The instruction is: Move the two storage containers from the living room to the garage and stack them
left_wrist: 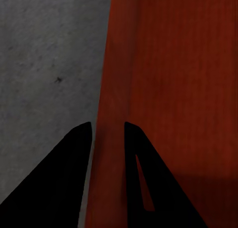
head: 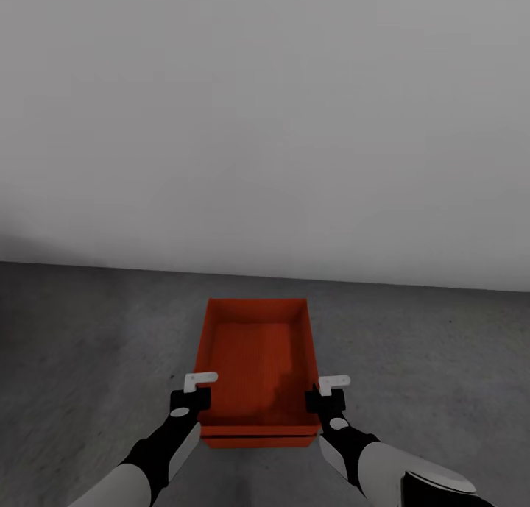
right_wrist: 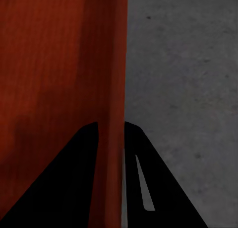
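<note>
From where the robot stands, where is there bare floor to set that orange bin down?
Bare concrete floor lies on both sides of the storage container and beyond it up to the wall. It is crowded only where the left gripper and right gripper clamp its side walls.

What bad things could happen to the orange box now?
The storage container seems held only by its thin side walls, one in the left hand and one in the right hand. If either hand slips, the box could tip or drop onto the floor. The wall is close ahead, so rolling forward might bump it.
</note>
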Motion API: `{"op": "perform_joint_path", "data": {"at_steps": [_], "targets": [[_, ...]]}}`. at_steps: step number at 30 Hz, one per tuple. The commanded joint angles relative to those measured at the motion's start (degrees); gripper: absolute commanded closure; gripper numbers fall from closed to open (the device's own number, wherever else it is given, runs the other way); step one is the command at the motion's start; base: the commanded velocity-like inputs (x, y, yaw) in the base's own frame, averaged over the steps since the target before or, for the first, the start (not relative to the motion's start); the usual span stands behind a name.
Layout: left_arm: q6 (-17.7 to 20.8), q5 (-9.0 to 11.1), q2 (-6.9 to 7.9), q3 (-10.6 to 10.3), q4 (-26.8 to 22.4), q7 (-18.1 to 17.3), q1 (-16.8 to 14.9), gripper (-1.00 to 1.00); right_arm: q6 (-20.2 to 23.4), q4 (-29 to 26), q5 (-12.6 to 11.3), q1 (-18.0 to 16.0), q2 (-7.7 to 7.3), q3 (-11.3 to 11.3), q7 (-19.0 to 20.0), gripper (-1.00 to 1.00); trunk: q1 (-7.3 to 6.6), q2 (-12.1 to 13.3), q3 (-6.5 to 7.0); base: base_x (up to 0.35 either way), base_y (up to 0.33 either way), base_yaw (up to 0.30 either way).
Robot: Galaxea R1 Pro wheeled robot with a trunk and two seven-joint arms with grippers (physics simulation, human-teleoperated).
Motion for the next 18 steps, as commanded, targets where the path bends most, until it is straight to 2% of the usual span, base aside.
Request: {"op": "perform_joint_path", "data": {"at_steps": [1,11,18], "targets": [[0.23,0.83,0.12,-0.15,0.24,0.83,0.01,1.00,-0.39,0.16,-0.65,-0.04,-0.03,0.82,-0.43,1.00,-0.01,-0.02,-0.04,0.000,0.000,0.000],[0.25,0.56,0.17,-0.01,0.67,0.50,0.03,1.00,0.28,-0.17,4.90,-0.04,-0.11,-4.67,-0.78,1.00,-0.01,-0.02,-0.04,0.000,0.000,0.000],[0.25,0.84,0.17,-0.01,1.26,0.46,0.03,1.00,1.07,-0.34,9.67,-0.04,-0.12,-9.44,-0.77,1.00,-0.01,-0.02,-0.04,0.000,0.000,0.000]]}}
